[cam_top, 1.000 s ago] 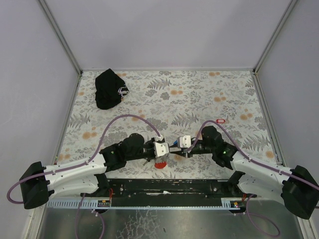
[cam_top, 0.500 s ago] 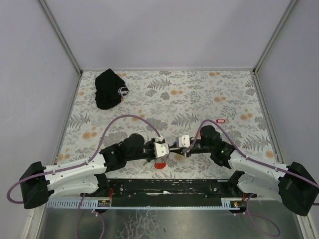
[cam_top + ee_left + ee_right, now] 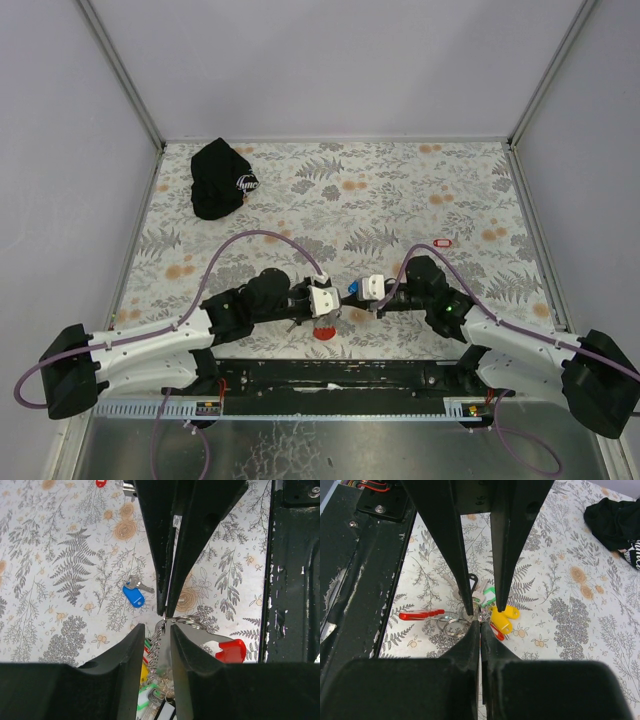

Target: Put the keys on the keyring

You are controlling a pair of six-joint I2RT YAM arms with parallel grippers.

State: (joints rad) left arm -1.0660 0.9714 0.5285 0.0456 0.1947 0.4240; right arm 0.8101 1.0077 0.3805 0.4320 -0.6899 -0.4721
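Note:
The keyring (image 3: 451, 626) lies low over the table with its red piece (image 3: 421, 614); both also show in the left wrist view, ring (image 3: 189, 619) and red piece (image 3: 231, 650). Keys with yellow (image 3: 503, 618), green (image 3: 489, 596) and red tags hang bunched on it. My left gripper (image 3: 157, 630) (image 3: 336, 301) is opening at this bunch; the ring's metal loops show in its gap. My right gripper (image 3: 480, 625) (image 3: 349, 296) faces it tip to tip, shut on a thin metal sliver at the ring's edge. A blue-tagged key (image 3: 133, 596) (image 3: 354, 287) lies loose on the table.
A black cap with a white logo (image 3: 221, 178) lies at the far left. A lone small red tag (image 3: 444, 242) lies to the right. The dark base rail (image 3: 330, 375) runs along the near edge just behind the grippers.
My right gripper has shut, and the blue tag shows more. The left arm has held still.

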